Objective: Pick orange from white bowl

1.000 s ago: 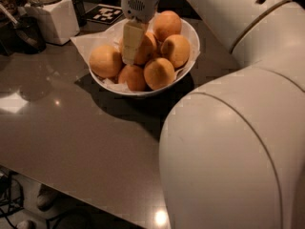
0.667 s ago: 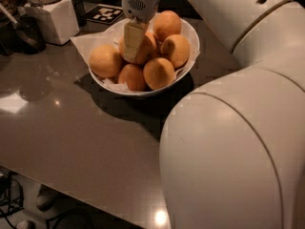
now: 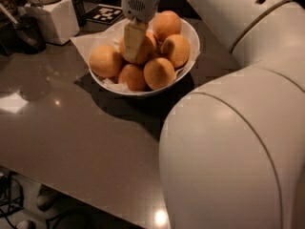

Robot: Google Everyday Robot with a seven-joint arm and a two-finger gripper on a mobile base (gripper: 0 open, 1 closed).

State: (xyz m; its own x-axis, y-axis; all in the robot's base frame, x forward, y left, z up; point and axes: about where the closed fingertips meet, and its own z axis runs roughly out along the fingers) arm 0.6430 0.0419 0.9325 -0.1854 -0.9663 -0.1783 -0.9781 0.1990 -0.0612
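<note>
Several oranges [image 3: 106, 61] crowded the white bowl [image 3: 157, 90], so my tool [image 3: 135, 51] stood upright against the middle orange [image 3: 150, 44]; whether it gripped, I could not tell.

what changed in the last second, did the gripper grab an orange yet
The gripper's fingers moved closer together. The gripper is down in the white bowl, against the middle orange, just as a second ago. No orange has been lifted. The other oranges and the white canister lie where they were.
</note>
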